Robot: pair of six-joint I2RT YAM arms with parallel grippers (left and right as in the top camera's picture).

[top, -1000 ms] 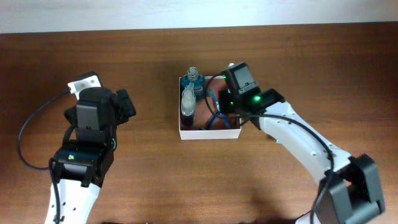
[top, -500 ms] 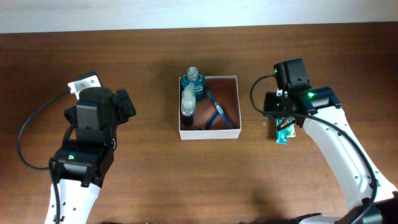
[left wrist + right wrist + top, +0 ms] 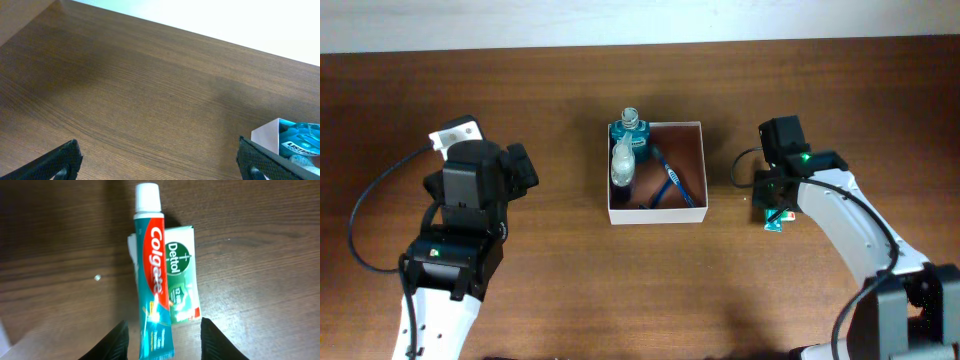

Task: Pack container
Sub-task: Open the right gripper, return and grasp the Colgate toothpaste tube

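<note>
The right gripper (image 3: 162, 342) is partly open, straddling the toothpaste tube (image 3: 152, 275) tail without contact. The tube lies on a soap packet (image 3: 181, 280) beside the container (image 3: 657, 214). The left gripper (image 3: 157, 162) is released, empty.

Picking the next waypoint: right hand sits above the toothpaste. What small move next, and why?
Probably lower the right hand straight down around the Colgate tube for a grasp. Its fingers are open and straddle the tube's tail, and the tube lies across the Dettol sachet, outside the container.
</note>
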